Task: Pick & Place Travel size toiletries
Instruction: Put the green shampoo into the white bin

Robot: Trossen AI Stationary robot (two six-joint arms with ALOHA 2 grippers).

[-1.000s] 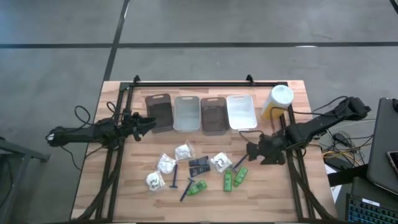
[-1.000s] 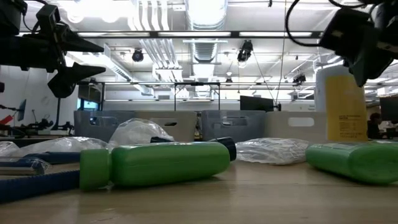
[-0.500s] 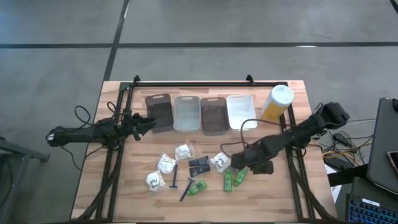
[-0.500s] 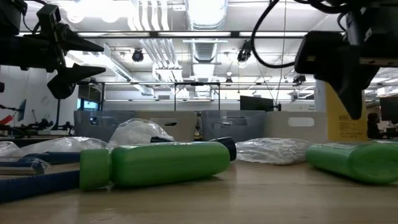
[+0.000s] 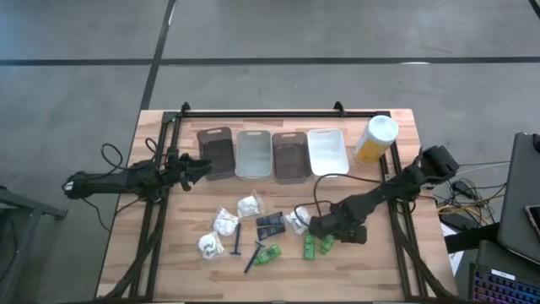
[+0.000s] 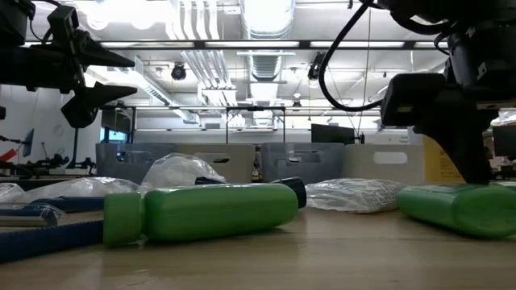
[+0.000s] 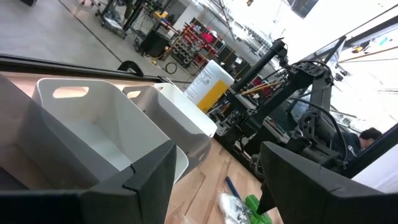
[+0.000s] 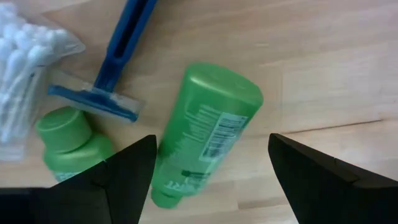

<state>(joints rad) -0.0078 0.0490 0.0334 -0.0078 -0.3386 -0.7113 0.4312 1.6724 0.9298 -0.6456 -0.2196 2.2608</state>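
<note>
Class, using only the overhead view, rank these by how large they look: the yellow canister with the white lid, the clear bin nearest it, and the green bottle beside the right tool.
Largest to smallest:
1. Clear bin
2. Yellow canister
3. Green bottle, clearly the smallest, lying beside the right tool.

Both arms were matte black, slim, jointed. Left arm (image 5: 126,180) trailed a looped black cable. Right arm (image 5: 392,187) carried one too. Fingers (image 8: 323,180) were flat, angular, black.
</note>
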